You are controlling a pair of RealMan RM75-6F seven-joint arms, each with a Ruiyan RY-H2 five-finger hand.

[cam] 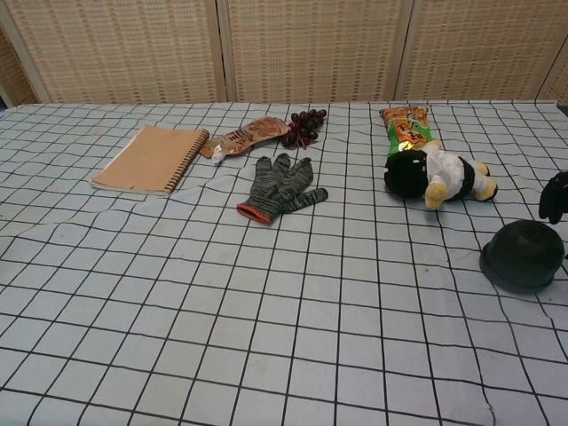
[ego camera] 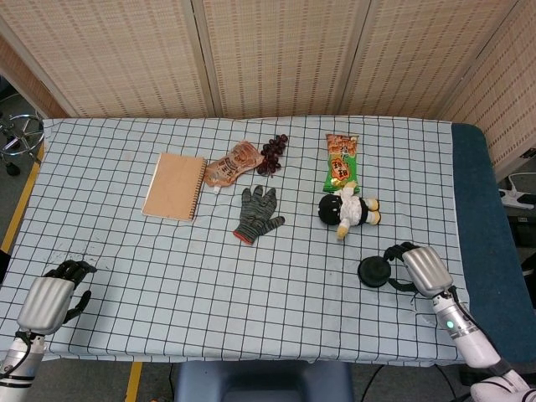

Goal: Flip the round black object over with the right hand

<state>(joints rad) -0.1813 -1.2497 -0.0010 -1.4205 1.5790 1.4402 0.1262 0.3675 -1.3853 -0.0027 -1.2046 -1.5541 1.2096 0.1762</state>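
Note:
The round black object [ego camera: 373, 270] lies dome up on the checked cloth near the front right, with its brim on the cloth [cam: 524, 256]. My right hand [ego camera: 421, 270] sits just to its right, dark fingers [ego camera: 394, 251] arched toward its rim and apart, holding nothing. In the chest view only a dark fingertip [cam: 552, 197] shows at the right edge, just above and behind the object. My left hand [ego camera: 50, 300] hovers over the front left corner of the table with its fingers loosely bent and holds nothing.
A plush toy [ego camera: 347, 210] lies just behind the black object, with a green snack bag [ego camera: 341, 162] beyond it. A grey glove [ego camera: 257, 213], an orange packet [ego camera: 230, 164], grapes [ego camera: 273, 152] and a tan notebook [ego camera: 174, 185] lie mid-table. The table edge [ego camera: 456, 251] runs close to my right hand.

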